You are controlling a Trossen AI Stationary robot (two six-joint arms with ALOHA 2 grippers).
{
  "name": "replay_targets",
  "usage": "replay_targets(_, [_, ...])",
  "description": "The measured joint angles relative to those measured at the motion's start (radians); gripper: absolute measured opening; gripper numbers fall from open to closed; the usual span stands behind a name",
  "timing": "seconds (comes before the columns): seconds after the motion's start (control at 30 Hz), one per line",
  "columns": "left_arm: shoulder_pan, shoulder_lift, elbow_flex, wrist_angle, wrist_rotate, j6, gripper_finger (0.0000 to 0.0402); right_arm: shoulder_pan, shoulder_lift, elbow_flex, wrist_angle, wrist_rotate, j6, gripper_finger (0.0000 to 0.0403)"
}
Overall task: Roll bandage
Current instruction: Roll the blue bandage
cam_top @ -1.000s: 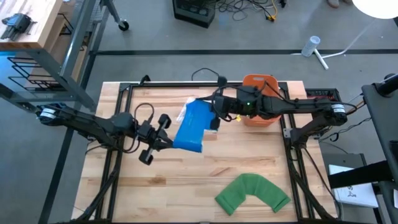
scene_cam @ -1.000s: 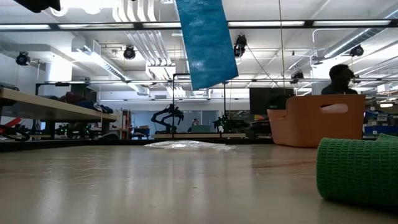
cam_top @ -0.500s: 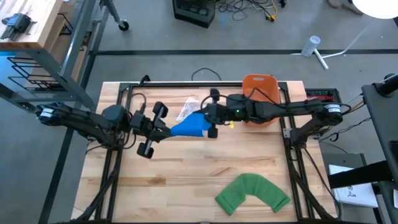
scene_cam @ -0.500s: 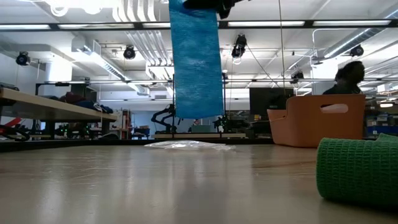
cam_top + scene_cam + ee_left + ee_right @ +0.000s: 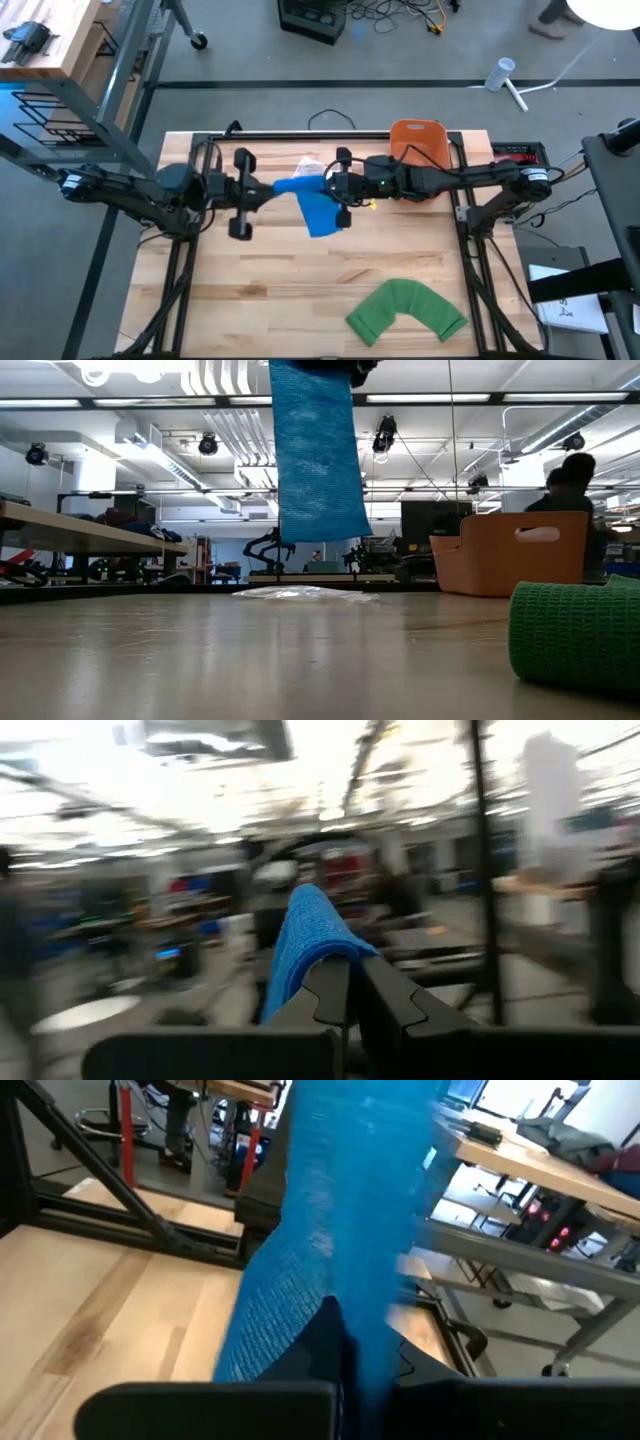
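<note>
Our left hand (image 5: 272, 190) and right hand (image 5: 328, 187) each clench an end of the blue woven bandage strip (image 5: 318, 208), which hangs between them above the wooden worktop (image 5: 300, 280).

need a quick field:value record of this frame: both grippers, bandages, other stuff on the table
left gripper: shut on blue bandage, above table's middle
right gripper: shut on blue bandage, facing the left one
blue bandage: held aloft between both grippers, loose end hanging clear of the table
green bandage: unrolled, bent strip lying near the front right edge
orange bin: at the far edge, right of centre
clear wrapper: flat on the table, far side
</note>
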Motion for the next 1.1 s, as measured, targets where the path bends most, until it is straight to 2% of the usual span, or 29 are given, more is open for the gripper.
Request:
replay_targets(0.07, [0.000,0.006,0.000,0.011,-0.072,0.033,0.0001,0.006,0.000,0.000,0.009,-0.003,-0.001,0.0000])
replay_targets(0.17, [0.000,0.008,0.000,0.025,-0.122,0.071,0.0001,0.016,0.000,0.000,0.017,-0.006,-0.011,0.0000])
replay_targets(0.53, [0.000,-0.021,0.000,0.010,-0.132,0.130,0.0001,0.023,0.000,0.000,0.019,-0.013,0.014,0.0000])
replay_targets(0.7, [0.001,-0.024,0.000,0.009,-0.131,0.141,0.0001,0.023,0.000,0.000,0.019,-0.144,0.038,0.0002])
replay_targets(0.8, [0.000,-0.015,0.000,0.010,-0.131,0.142,0.0001,0.024,0.000,0.000,0.019,-0.189,0.071,0.0017])
replay_targets(1.1, [0.000,-0.002,-0.001,0.019,-0.128,0.142,0.0001,0.023,0.000,0.000,0.018,-0.193,0.103,0.0082])
